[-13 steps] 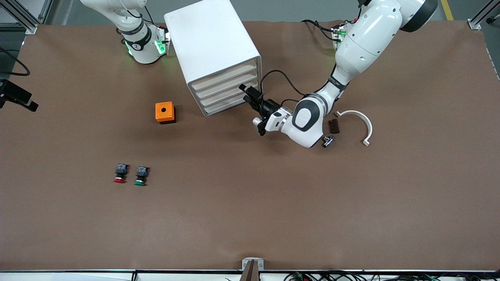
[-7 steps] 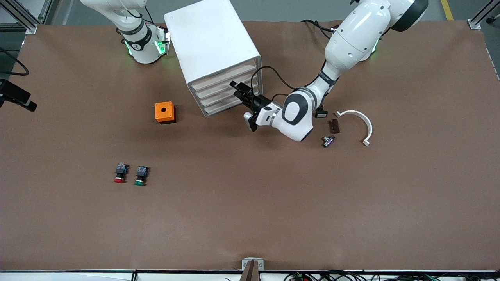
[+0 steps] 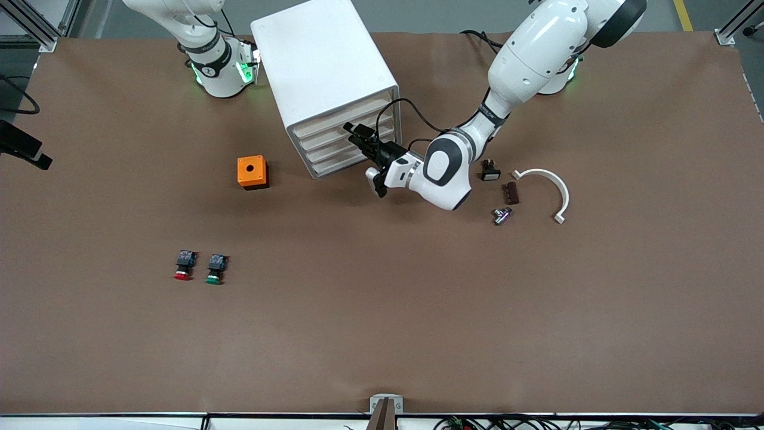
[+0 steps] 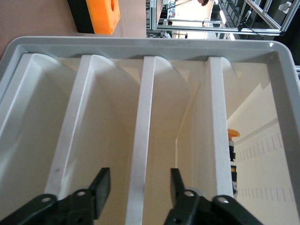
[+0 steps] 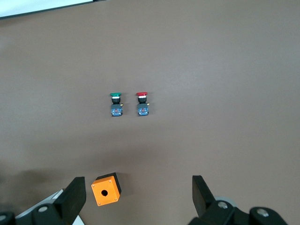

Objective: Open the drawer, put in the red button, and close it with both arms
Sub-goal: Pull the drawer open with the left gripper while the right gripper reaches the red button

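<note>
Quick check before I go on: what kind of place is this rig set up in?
Probably a robotics lab or test cell: a brown-covered table framed by aluminium rails, two arms bolted to it, and loose parts like the orange box and white cabinet.

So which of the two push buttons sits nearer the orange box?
The green-capped button; it lies beside the red button, on the side toward the orange box.
</note>
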Robot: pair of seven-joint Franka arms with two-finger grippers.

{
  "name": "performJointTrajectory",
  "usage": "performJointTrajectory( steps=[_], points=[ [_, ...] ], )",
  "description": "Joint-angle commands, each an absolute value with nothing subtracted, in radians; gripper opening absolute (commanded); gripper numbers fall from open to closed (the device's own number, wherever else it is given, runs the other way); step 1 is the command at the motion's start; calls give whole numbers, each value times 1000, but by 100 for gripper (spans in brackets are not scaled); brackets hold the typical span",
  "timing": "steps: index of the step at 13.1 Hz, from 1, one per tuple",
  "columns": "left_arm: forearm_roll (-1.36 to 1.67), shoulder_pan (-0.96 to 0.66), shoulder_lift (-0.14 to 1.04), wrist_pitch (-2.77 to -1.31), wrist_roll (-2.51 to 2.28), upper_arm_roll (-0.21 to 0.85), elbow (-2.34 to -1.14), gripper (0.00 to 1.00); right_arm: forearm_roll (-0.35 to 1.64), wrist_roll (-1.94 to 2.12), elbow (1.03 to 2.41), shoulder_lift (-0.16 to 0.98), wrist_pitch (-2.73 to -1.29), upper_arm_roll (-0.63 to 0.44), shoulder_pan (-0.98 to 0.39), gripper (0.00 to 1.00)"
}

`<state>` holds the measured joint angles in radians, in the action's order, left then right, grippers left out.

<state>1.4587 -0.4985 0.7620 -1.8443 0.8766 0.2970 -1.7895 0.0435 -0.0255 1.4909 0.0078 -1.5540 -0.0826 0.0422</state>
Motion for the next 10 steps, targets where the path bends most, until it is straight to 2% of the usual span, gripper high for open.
performJointTrajectory(
  steps=[1,2,3,7,8,9,10],
  points=[
    [1496,-520,756,-1871,902,296,-1790,43,34,-23,1488,52,-1546,-67,52,100],
    [1496,-522,756,-1878,902,296,-1790,31,17,-23,1491,69,-1546,-66,49,100],
    [1496,-523,758,-1876,902,296,-1790,25,-1,-25,1490,96,-1549,-63,48,100],
    [1494,-522,758,-1876,897,296,-1786,17,-12,-31,1493,263,-1578,-61,20,100],
    [1493,-520,758,-1876,888,296,-1783,5,-12,-40,1508,299,-1601,-63,6,100],
    [1491,-517,758,-1875,882,296,-1781,0,-14,-49,1544,319,-1641,-61,-3,100],
    [1486,-512,759,-1875,882,296,-1781,0,-14,-49,1607,330,-1716,-61,-5,100]
  ],
)
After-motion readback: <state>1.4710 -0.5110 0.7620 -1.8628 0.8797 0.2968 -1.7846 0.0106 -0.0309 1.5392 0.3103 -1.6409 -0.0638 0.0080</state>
